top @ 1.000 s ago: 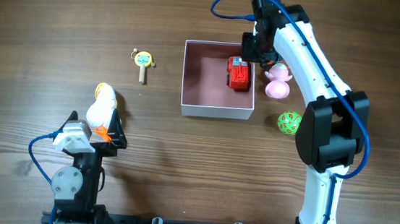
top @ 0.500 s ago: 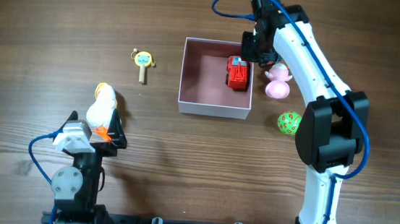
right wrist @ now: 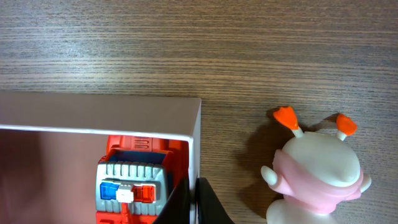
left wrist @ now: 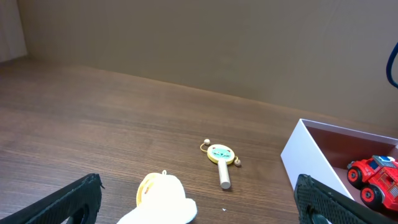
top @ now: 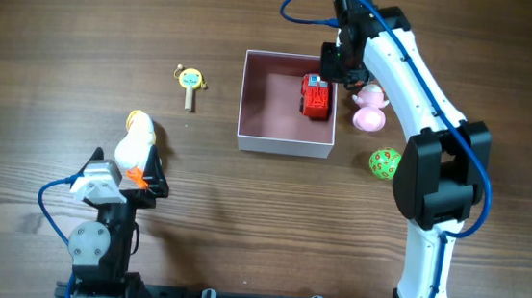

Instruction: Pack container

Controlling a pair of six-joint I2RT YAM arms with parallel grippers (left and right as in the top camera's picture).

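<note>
The container (top: 283,148), a shallow white box with a pink inside, sits at the table's middle. A red toy truck (top: 316,97) lies in it against the right wall. My right gripper (top: 336,74) is shut on that right wall (right wrist: 194,149), one jaw inside by the truck (right wrist: 140,180) and one outside. My left gripper (top: 127,164) is open near the front left. A white and yellow duck toy (top: 134,139) lies on the table below and beyond its jaws, its head (left wrist: 165,198) low in the left wrist view.
A pink and white toy with orange feelers (top: 370,108) stands just outside the container's right wall. A green patterned ball (top: 384,163) lies to the front right of it. Left of the container lies a yellow rattle (top: 190,81) on a wooden stick.
The container has shifted a little to the left and back with my right gripper on its wall. The left arm has not moved.
</note>
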